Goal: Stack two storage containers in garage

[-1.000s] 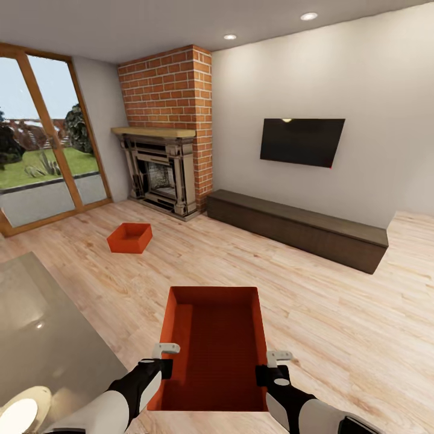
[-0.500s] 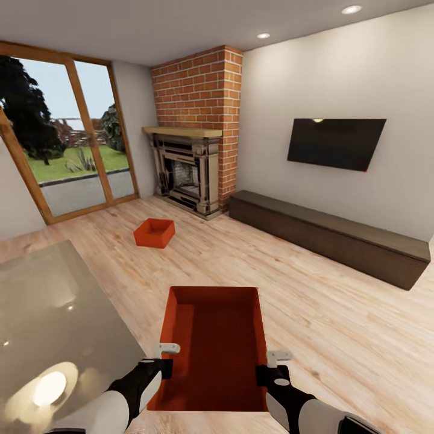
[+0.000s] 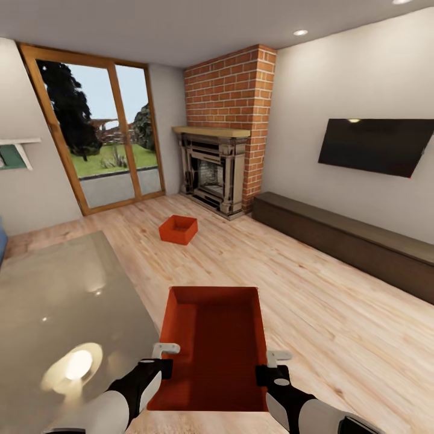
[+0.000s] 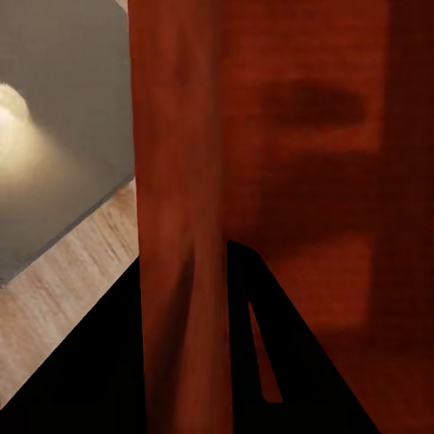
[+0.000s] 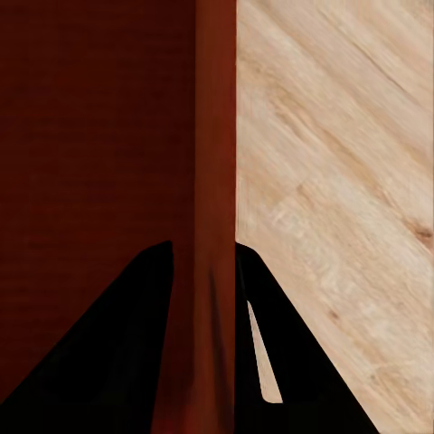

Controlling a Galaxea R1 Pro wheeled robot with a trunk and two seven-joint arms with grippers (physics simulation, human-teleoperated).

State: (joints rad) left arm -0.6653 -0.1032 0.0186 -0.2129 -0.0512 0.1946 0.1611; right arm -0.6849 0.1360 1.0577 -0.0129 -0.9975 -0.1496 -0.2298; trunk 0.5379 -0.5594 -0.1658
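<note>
While both arms reach forward, the left gripper (image 3: 161, 357) and right gripper (image 3: 272, 364) each pinch a side wall of the near storage container (image 3: 214, 337), holding it over the wood plank floor (image 3: 313, 301) beside a glass table (image 3: 54, 313). A second storage container (image 3: 178, 229) sits on the floor near the brick fireplace (image 3: 220, 172). No writing is legible anywhere.

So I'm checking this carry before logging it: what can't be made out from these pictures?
- Held container: underside hidden from the head view.
- Far container: too small in the head view to tell whether it is empty.
- TV and bench: right ends cut off by the head view's edge.
- Left gripper, right gripper: fingers silhouetted black against the container's walls, contact detail lost.
</note>
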